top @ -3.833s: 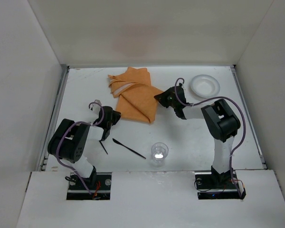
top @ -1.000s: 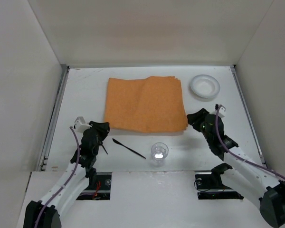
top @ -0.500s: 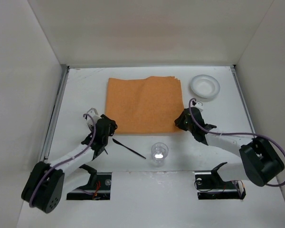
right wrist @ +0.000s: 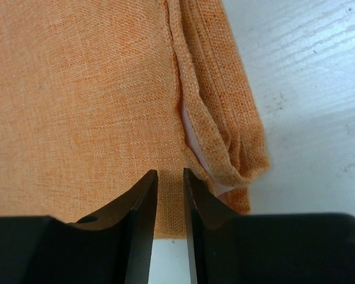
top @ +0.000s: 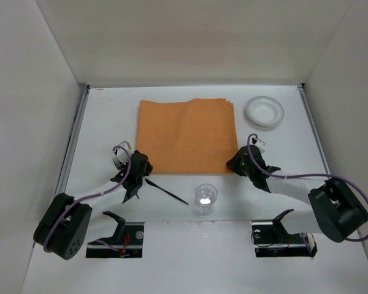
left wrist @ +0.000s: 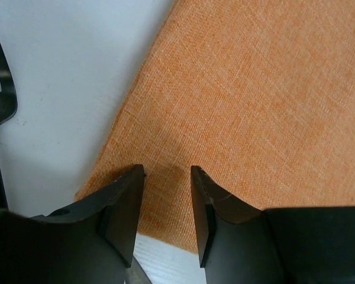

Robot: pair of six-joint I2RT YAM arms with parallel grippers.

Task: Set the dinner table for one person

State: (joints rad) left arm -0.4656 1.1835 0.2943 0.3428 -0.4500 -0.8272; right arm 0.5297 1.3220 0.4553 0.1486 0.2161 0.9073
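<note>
1. Beneath both arms: white bench (top: pixel 104 116), orange cloth (top: pixel 187 135) flat on it.
2. Left pincer (left wrist: pixel 167 173): narrowly parted, empty, over cloth's near-left corner; fork (left wrist: pixel 0 94) just beside.
3. Right pincer (right wrist: pixel 170 176): barely parted, empty, near-right corner.

Back wall (top: pixel 190 43): plain white panel, faint pinkish patch.
Left wall (top: pixel 24 110), right wall (top: pixel 349 92): white, upright.
Near ledge (top: pixel 196 257): white board.
Light: soft, even.

No readable text, label, brand, number or sign anywhere across all three views.
</note>
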